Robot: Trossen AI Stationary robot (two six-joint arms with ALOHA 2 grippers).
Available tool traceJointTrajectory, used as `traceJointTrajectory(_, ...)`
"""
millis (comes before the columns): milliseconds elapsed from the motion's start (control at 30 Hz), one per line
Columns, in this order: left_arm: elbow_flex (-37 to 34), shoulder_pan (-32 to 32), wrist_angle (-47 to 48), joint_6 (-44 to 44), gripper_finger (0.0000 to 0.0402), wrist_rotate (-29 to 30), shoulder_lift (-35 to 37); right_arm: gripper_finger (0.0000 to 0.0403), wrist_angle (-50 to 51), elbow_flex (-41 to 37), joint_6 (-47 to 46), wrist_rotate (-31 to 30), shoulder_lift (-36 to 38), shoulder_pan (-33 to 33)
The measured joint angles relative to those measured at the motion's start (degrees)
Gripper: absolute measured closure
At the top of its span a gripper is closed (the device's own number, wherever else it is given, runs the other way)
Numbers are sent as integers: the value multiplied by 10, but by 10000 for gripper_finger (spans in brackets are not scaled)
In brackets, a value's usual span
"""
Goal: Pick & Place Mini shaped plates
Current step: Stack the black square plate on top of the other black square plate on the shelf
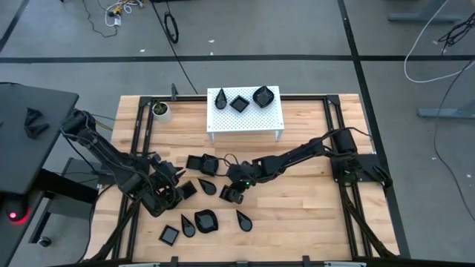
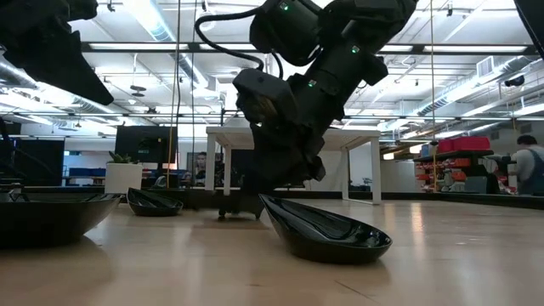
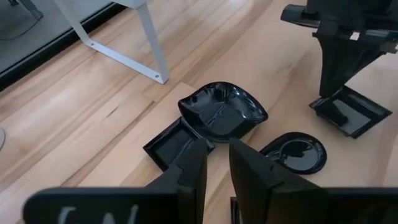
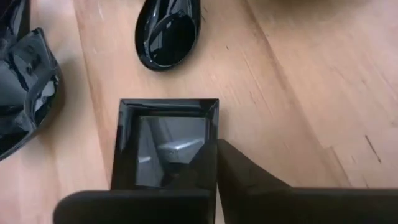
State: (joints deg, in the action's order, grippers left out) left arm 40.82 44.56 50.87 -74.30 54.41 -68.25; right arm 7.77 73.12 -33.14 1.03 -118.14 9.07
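My right gripper (image 1: pixel 234 193) reaches in from the right and stands shut on a square black plate (image 4: pixel 166 144) near the table's middle; the left wrist view shows it too (image 3: pixel 341 93). My left gripper (image 3: pixel 217 155), narrowly open and holding nothing, hovers near a shell-shaped plate (image 3: pixel 222 112) that overlaps a square plate (image 3: pixel 171 146), with a teardrop plate (image 3: pixel 292 152) beside them. Three plates sit on the white perforated stand (image 1: pixel 256 122). Several more black plates (image 1: pixel 206 219) lie flat toward the near edge. My right gripper pinches one side rim (image 4: pixel 216 134) of the square plate, one finger (image 4: pixel 189 168) inside the dish and one finger (image 4: pixel 249 180) outside it. The fingers come from above, pointing down. The plate lies flat on the wood, as far as the left wrist view shows.
The white stand (image 3: pixel 149 50) stands on thin legs toward the far edge. A small white cup with a plant (image 1: pixel 160 110) sits far left. Black frame rails (image 1: pixel 141 126) run along both sides. A teardrop plate (image 2: pixel 327 231) lies close in front of the low camera.
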Motion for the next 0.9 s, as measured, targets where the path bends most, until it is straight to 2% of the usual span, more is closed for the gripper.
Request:
traceJointTrajectory(433,0,0,0,1,328,-2,0,401,23,0,21,-8,41,0)
traceJointTrajectory(633,0,0,-1,1,328,-2,0,399,34,0,22,-9,37,0)
traceJointTrajectory(767,0,0,-1,1,328,-2,0,382,37,-1,20,-23,34,0)
traceJointTrajectory(900,0,0,-3,1,328,-2,0,339,39,-1,12,-23,35,0)
